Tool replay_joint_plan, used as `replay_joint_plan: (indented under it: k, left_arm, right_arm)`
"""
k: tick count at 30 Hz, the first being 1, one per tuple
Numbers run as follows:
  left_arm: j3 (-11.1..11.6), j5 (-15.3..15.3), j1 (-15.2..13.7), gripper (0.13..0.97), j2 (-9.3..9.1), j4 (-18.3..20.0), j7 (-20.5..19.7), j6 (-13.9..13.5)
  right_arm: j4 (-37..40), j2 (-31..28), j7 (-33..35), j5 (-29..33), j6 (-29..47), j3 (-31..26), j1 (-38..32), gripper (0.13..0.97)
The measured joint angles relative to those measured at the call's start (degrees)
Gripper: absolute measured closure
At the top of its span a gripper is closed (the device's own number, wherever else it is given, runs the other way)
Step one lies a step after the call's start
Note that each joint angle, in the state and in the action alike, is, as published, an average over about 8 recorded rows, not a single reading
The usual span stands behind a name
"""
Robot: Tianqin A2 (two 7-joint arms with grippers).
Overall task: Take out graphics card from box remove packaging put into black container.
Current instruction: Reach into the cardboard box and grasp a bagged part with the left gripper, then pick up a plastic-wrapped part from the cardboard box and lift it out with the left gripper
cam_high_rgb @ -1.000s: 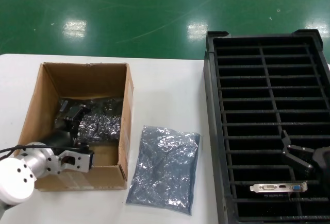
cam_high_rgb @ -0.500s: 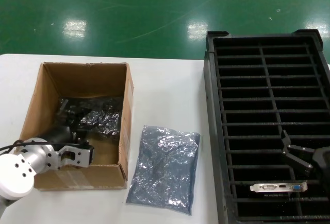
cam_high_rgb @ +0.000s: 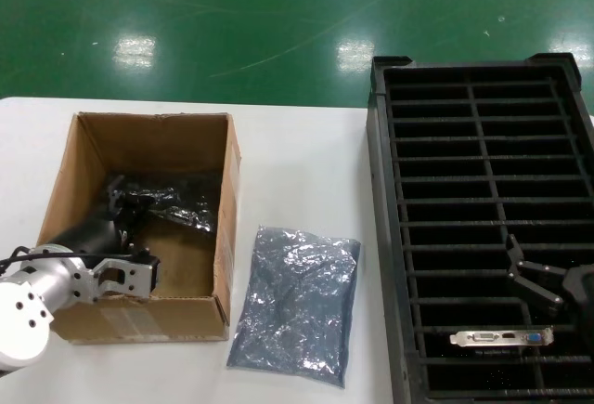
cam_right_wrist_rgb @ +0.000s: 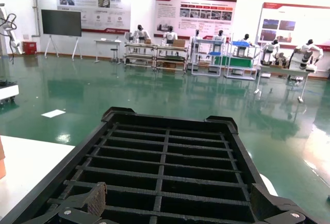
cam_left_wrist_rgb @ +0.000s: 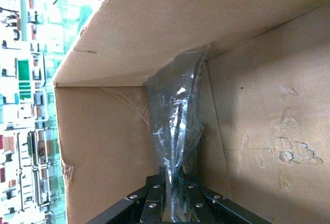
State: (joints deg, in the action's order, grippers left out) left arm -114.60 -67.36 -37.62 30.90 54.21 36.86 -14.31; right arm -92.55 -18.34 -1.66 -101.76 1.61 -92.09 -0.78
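So the left gripper (cam_left_wrist_rgb: 172,203) is clamped on the bagged graphics card (cam_left_wrist_rgb: 175,126) inside the box (cam_high_rgb: 93,144) and has moved up and to the left over the last second, dragging the bag up on edge, so it looks like the lift-out is underway. The right gripper (cam_high_rgb: 538,283) hangs spread open over the black container (cam_high_rgb: 385,237), where one bare card (cam_high_rgb: 501,337) already sits slotted. An empty bag (cam_high_rgb: 297,302) lies on the table (cam_high_rgb: 297,153) between them, and the near wall could snag the bag.
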Motion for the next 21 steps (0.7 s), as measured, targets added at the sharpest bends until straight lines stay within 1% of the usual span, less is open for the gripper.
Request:
replay_joint_plan:
  k: [6,14,21]
  left_arm:
    - [0.2,0.7,0.8,0.922,0.32,1.1,-0.9,0.3]
    - [0.7,0.7,2.1,0.952,0.99,3.4,-1.5,1.2]
    - [1.3,0.2,4.4,0.957,2.90,8.1,-1.3,2.6]
  right_arm:
    - [0.0,0.0,0.0,0.0,0.0,0.0,0.0,0.129]
    - [0.0,0.0,0.0,0.0,0.0,0.0,0.0,0.129]
    - [0.0,0.0,0.0,0.0,0.0,0.0,0.0,0.129]
